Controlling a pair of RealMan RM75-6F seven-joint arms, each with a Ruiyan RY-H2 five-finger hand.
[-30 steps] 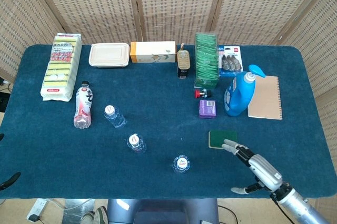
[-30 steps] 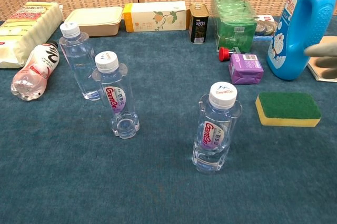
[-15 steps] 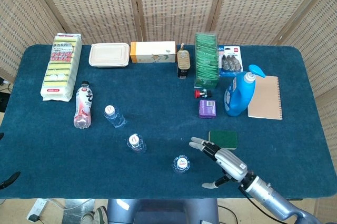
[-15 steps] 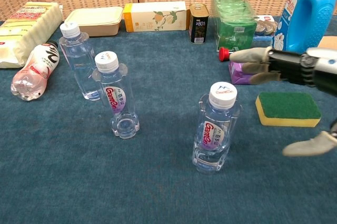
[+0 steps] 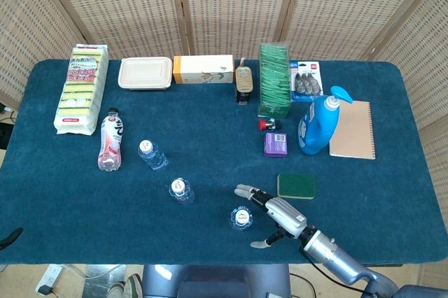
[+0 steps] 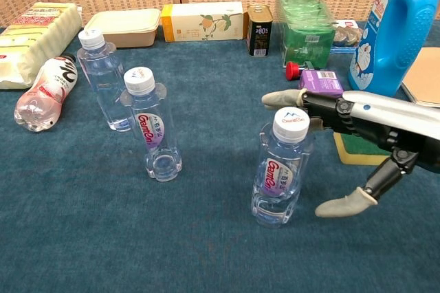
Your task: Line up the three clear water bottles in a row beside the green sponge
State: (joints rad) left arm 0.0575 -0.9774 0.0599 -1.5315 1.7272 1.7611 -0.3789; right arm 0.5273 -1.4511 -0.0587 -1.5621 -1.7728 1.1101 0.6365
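A: Biggest first: dark blue cloth-covered table, flat green scouring sponge right of centre near the front edge.

B: Right hand?

A: Holding nothing, fingers spread, thumb low, just to the right of the nearest clear plastic water bottle with white cap. Not touching yet, I'd judge.

B: So the bottle lies to the hand's left, upright?

A: Yes, long axis vertical, between the open fingers and thumb. Sponge sits right behind the hand.

B: The others?

A: Middle clear bottle and far clear bottle stand well left. Left hand's barely visible; can't tell. Right is nearer.
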